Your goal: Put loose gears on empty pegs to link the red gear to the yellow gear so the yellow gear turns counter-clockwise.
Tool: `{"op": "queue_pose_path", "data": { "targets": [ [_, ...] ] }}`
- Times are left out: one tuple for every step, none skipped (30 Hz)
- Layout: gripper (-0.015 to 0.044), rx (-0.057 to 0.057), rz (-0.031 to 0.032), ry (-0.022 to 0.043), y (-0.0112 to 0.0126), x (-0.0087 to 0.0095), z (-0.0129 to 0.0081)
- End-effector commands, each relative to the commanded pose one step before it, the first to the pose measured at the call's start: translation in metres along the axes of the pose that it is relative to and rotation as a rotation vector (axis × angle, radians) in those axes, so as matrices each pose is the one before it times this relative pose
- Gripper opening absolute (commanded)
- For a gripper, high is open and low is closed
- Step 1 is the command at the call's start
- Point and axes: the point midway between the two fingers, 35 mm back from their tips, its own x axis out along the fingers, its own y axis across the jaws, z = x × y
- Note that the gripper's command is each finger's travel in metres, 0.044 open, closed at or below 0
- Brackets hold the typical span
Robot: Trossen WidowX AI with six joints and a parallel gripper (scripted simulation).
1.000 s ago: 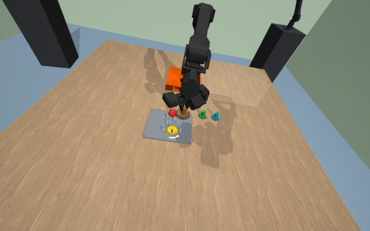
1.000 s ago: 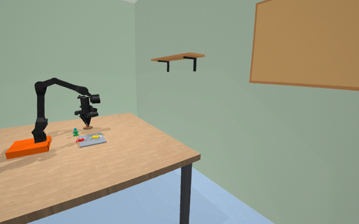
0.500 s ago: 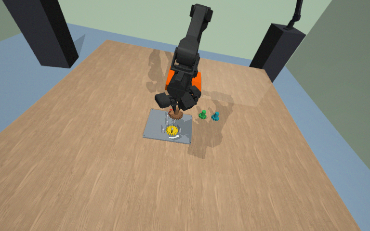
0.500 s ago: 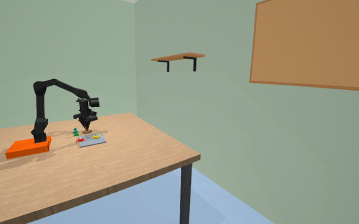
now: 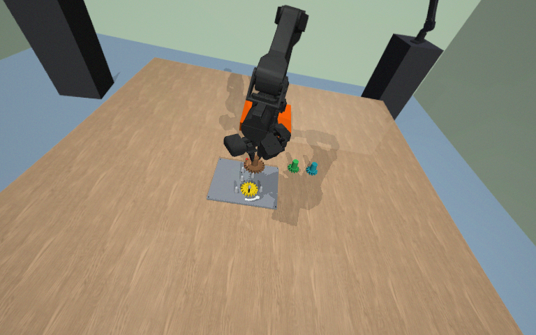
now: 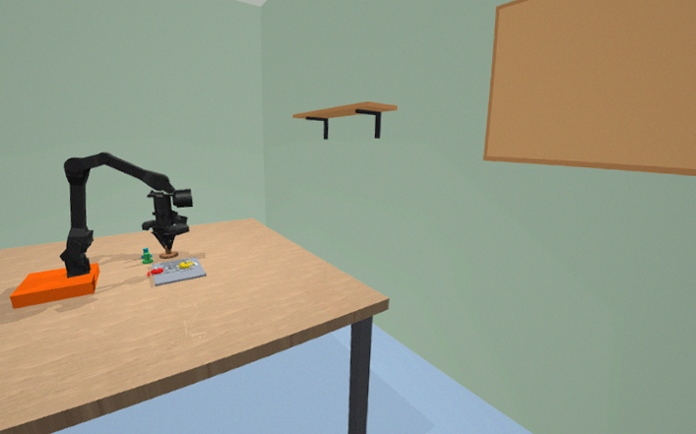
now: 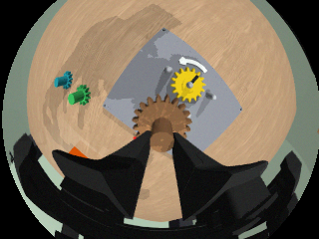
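Observation:
My gripper (image 5: 255, 158) (image 6: 167, 248) (image 7: 161, 135) is shut on the handle of the brown gear (image 5: 254, 166) (image 6: 169, 255) (image 7: 161, 112). The brown gear hangs above the back part of the grey board (image 5: 221, 185) (image 6: 175, 278) (image 7: 132, 85). The red gear (image 6: 157, 271) sits at the board's back edge; in the top view the brown gear mostly hides it. The yellow gear (image 5: 248, 189) (image 6: 185, 265) (image 7: 187, 85) with a black stripe sits on its peg, with an empty peg (image 5: 236, 189) (image 7: 211, 96) on one side and another peg (image 5: 260, 189) (image 7: 168, 70) on the other.
A green gear (image 5: 293, 167) (image 6: 146, 259) (image 7: 80, 95) and a teal gear (image 5: 313, 168) (image 7: 64, 80) stand on the table beside the board. Several short pegs rise between the red and yellow gears. The orange arm base (image 6: 57, 289) is behind the board.

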Motion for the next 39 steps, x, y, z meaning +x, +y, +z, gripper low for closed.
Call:
{"op": "queue_pose_path", "data": {
  "targets": [
    [0.0,-0.0057,-0.0006,-0.00232,-0.00022,-0.00038,0.00027],
    [0.0,0.0,0.0,0.0,0.0,0.0,0.0],
    [0.0,0.0,0.0,0.0,0.0,0.0,0.0],
    [0.0,0.0,0.0,-0.00001,-0.00005,0.00019,0.00007],
    [0.0,-0.0018,0.0,-0.00001,-0.00002,0.00026,0.00006],
    [0.0,-0.0034,0.0,0.0,0.0,0.00038,0.00006],
    [0.0,-0.0056,0.00001,-0.00001,0.00002,0.00056,0.00006],
    [0.0,-0.0083,0.00001,0.0,0.00004,0.00079,0.00006],
    [0.0,-0.0094,0.00001,0.0,0.00005,0.00088,0.00004],
    [0.0,-0.0108,0.00001,0.0,0.00006,0.00102,0.00002],
    [0.0,-0.0123,0.00001,0.0,0.00007,0.0012,-0.00001],
    [0.0,-0.0137,0.00002,0.00001,0.00007,0.0014,-0.00004],
    [0.0,-0.0139,0.00001,0.00001,0.00006,0.00153,-0.00007],
    [0.0,-0.013,0.00001,0.00001,0.00004,0.00156,-0.00009],
    [0.0,-0.0115,0.00001,0.00001,0.00002,0.00155,-0.0001],
    [0.0,-0.0099,0.00001,0.00001,-0.00001,0.00154,-0.00011],
    [0.0,-0.008,0.0,0.00001,-0.00004,0.00154,-0.00011],
    [0.0,-0.0061,0.0,0.00001,-0.00007,0.00154,-0.0001],
    [0.0,-0.004,0.0,0.00001,-0.00009,0.00153,-0.00008],
    [0.0,-0.0019,0.0,0.00001,-0.0001,0.00152,-0.00005],
    [0.0,0.0002,0.0,0.0,-0.00011,0.00151,-0.00002],
    [0.0,0.0022,0.0,0.0,-0.00011,0.00146,0.00001],
    [0.0,0.0041,0.0,0.0,-0.00009,0.0014,0.00003],
    [0.0,0.0058,0.0,-0.00001,-0.00008,0.00138,0.00006],
    [0.0,0.0075,0.0,-0.00001,-0.00006,0.00138,0.00008],
    [0.0,0.0093,0.0,-0.00001,-0.00003,0.00142,0.0001],
    [0.0,0.0112,0.00001,-0.00001,0.0,0.00147,0.00011],
    [0.0,0.0129,0.00001,-0.00001,0.00003,0.00151,0.00011],
    [0.0,0.0143,0.00001,-0.00001,0.00006,0.00154,0.0001],
    [0.0,0.0155,0.00001,-0.00001,0.00009,0.00155,0.00008],
    [0.0,0.0163,0.00002,-0.00001,0.00011,0.00156,0.00006],
    [0.0,0.0169,0.00002,0.0,0.00013,0.00156,0.00002],
    [0.0,0.0171,0.00002,0.0,0.00013,0.00156,-0.00001],
    [0.0,0.0171,0.00002,0.0,0.00012,0.00155,-0.00004],
    [0.0,0.0168,0.00002,0.00001,0.00011,0.00155,-0.00007],
    [0.0,0.0162,0.00001,0.00001,0.00009,0.00155,-0.0001],
    [0.0,0.0183,0.0,0.00001,0.00007,-0.00052,-0.00014],
    [0.0,0.0189,0.0,0.00001,0.00003,-0.00034,-0.00017],
    [0.0,0.0223,-0.00001,0.00002,-0.00002,-0.00018,-0.00022]
  ]
}}
